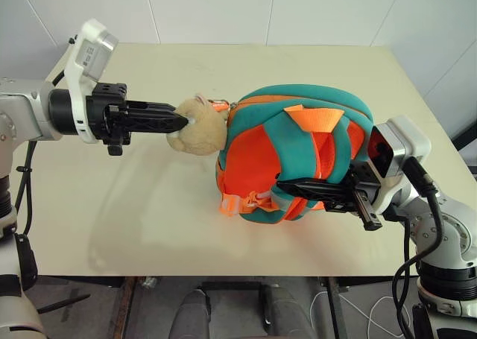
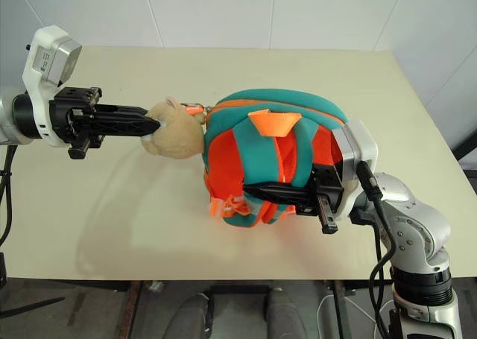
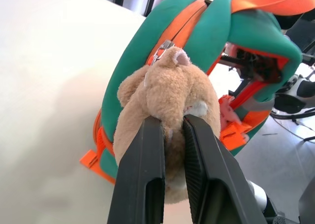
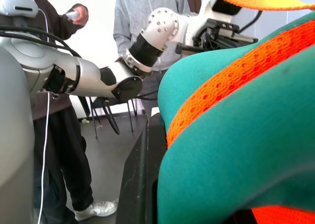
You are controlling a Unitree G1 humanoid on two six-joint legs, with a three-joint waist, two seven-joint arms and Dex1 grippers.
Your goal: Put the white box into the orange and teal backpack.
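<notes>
pinched between my left gripper's (image 3: 172, 135) jaws, closest in the left wrist view, is the beige teddy-bear charm (image 1: 195, 124) that hangs off the backpack's zipper end. my left arm reaches in level from the left edge of the bench (image 1: 112, 205), and those jaws are closed tight on the fluff.

moving right, the backpack (image 1: 294, 153) is propped on the bench with its strap side facing me, teal straps and an orange loop on top, orange zipper track running along the upper curve. it looks zipped shut.

at the right, my right gripper (image 1: 298, 188) has its jaws shut on the bag's lower strap area, bracing it from that side.

i can't find the white box on the bench, so i can't say where it is.

my read: i'm on the closing step, holding the bag steady at both ends. next i'd need to finish pulling the charm along the zipper line while the right side holds firm, without the fluff slipping out.

two people stand past the bench on the left-arm side, one holding a small device; they're clear of the bag. cables trail under both arms.
</notes>
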